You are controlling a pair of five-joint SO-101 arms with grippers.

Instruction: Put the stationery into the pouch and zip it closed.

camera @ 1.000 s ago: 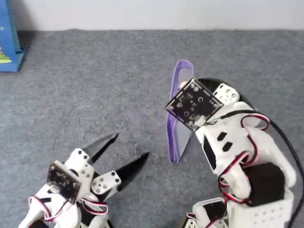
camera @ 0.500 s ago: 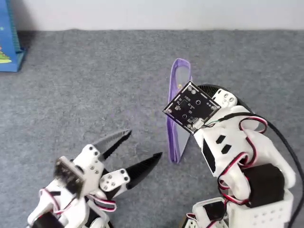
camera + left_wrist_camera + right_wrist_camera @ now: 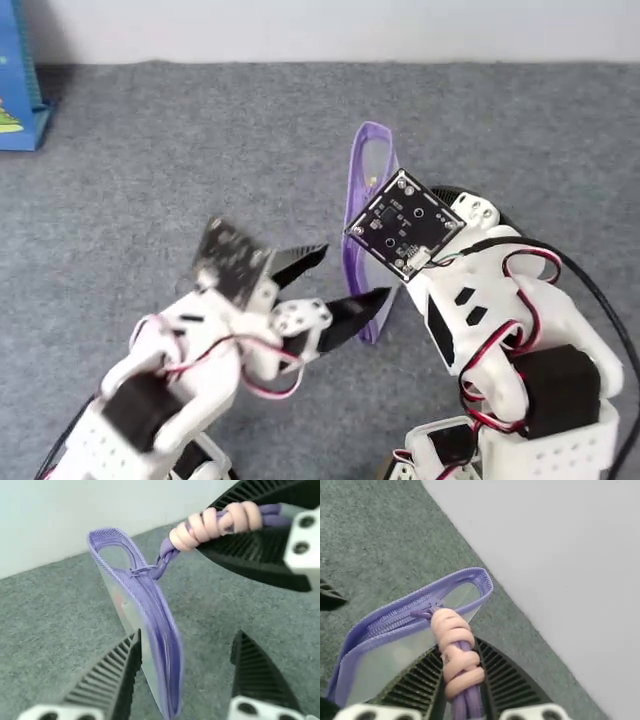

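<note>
1. Table (image 3: 150, 150): grey felt. The work sits above mid-surface, a bit toward the right edge.
2. Pouch (image 3: 368, 165): purple w/ clear sides, hanging in the air by its zip cord rather than lying flat. Its zip edge faces the L arm.
3. L gripper (image 3: 352, 275): jaws apart, one finger on each side of the pouch's near end, no squeeze on it visible.
4. R gripper (image 3: 460, 655): clamped on the pink cord (image 3: 451, 630) tied to the slider (image 3: 142, 571), above the pouch's far end.
5. Step, as I judge it: zipping, prob. near the finish, since the slider sits close to the far corner w/ a short open loop beyond it.
6. Next move prob. needs the L jaws to close on the pouch body as a brace. R then pulls the cord along the zip line, not upward, or the pouch just lifts higher.
7. Hard to tell:
   - whether the stationery is inside, as there's only a faint tint through the clear side;
   - the pouch's mid part, covered by the R arm in the high view;
   - the exact gap left in the zip.
</note>
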